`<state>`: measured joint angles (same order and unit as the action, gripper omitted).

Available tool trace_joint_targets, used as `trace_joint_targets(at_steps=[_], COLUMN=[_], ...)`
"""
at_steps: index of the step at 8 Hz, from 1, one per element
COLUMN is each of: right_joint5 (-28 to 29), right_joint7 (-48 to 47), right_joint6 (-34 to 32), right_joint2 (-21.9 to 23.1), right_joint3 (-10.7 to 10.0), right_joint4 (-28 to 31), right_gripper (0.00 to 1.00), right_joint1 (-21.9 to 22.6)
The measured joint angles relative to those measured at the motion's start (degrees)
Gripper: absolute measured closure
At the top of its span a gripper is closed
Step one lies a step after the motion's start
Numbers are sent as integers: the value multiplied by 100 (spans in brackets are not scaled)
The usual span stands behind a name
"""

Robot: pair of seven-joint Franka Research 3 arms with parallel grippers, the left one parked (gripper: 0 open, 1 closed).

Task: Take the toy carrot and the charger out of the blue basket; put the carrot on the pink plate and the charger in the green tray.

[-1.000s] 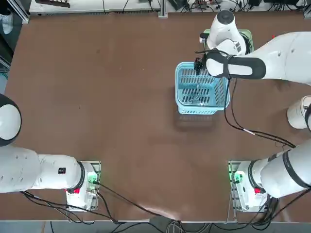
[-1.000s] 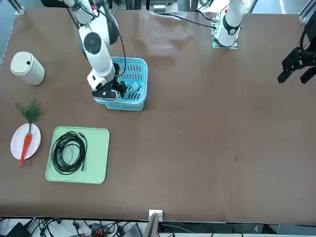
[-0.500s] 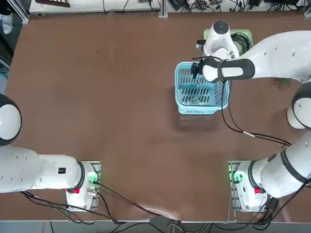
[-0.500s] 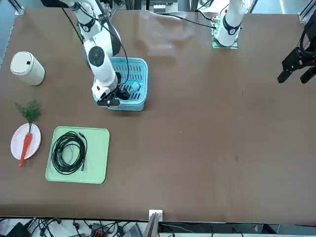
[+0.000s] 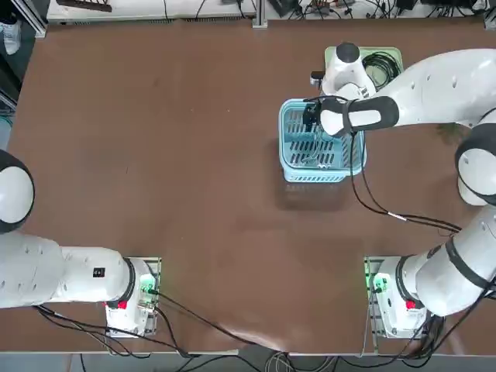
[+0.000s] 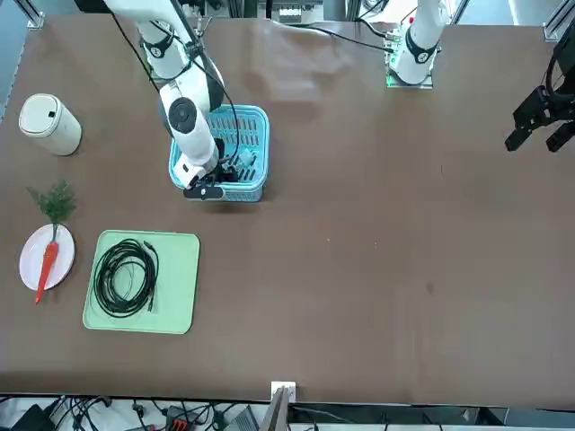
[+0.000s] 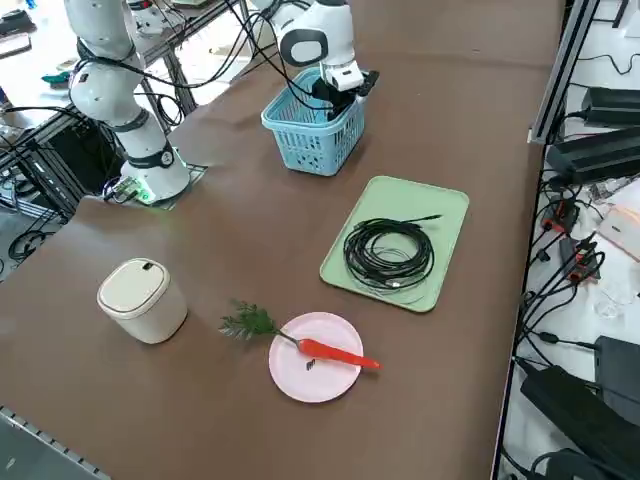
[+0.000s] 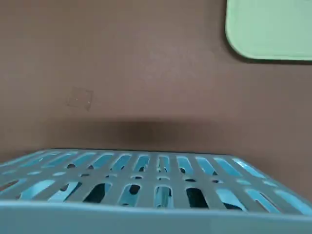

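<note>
My right gripper (image 6: 218, 176), jaws spread wide and empty, dips inside the slatted light blue plastic basket (image 5: 288, 159) over the pale whitish plug-block charger (image 6: 244, 159), which I should straddle squarely before lifting toward the flat green tray (image 6: 182, 287) at seven o'clock.

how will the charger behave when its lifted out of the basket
The charger in the blue basket looks like a small rigid block, probably light. Its thin cord likely dangles and may snag the slats. The right gripper is down inside the basket, jaws open.
</note>
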<state>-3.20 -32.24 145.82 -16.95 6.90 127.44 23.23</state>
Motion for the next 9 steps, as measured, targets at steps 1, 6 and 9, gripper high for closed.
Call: trace_joint_targets(at_steps=[1, 6, 9], right_joint5=[0, 1, 2], right_joint7=[0, -34, -61], right_joint6=[-4, -8, 0], right_joint2=[-4, -56, -66], right_joint3=[-3, -24, -24], right_joint4=[6, 141, 154], right_gripper=[0, 0, 7], right_joint1=[-1, -9, -2])
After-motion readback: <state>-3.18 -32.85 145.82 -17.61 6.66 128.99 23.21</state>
